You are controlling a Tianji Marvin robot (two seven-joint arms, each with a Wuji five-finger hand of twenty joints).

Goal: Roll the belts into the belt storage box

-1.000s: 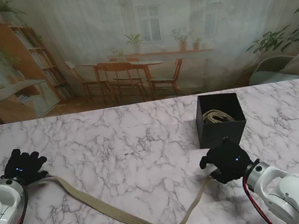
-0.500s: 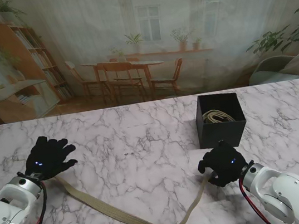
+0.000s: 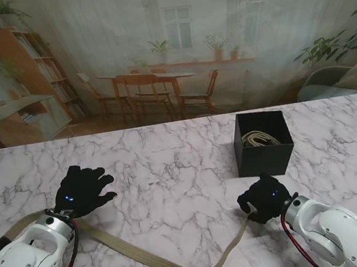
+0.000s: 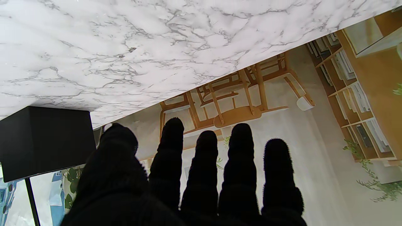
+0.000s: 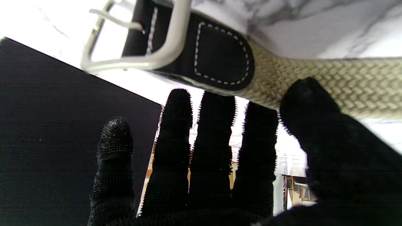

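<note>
A long beige woven belt (image 3: 136,252) lies on the marble table, curving from beside my left forearm to my right hand. Its metal buckle (image 5: 138,47) and black leather tab (image 5: 220,62) lie just beyond my right fingertips (image 5: 179,103). My right hand (image 3: 265,198) rests over that buckle end with its fingers stretched out and its thumb against the woven strap (image 5: 345,84), not closed around it. My left hand (image 3: 81,191) hovers open with its fingers spread and nothing in it, beyond the belt's tail. The black storage box (image 3: 265,151) stands behind the right hand and holds a rolled belt (image 3: 260,138).
The box's black side wall (image 5: 47,125) is close beside my right hand, and the box (image 4: 47,141) also shows in the left wrist view. The table's far edge (image 3: 164,125) meets a printed room backdrop. The belt curves across the marble between the hands.
My left hand has lifted off the belt's tail and moved right; the tail now lies beside the forearm. My right hand has shifted slightly left over the buckle end.
</note>
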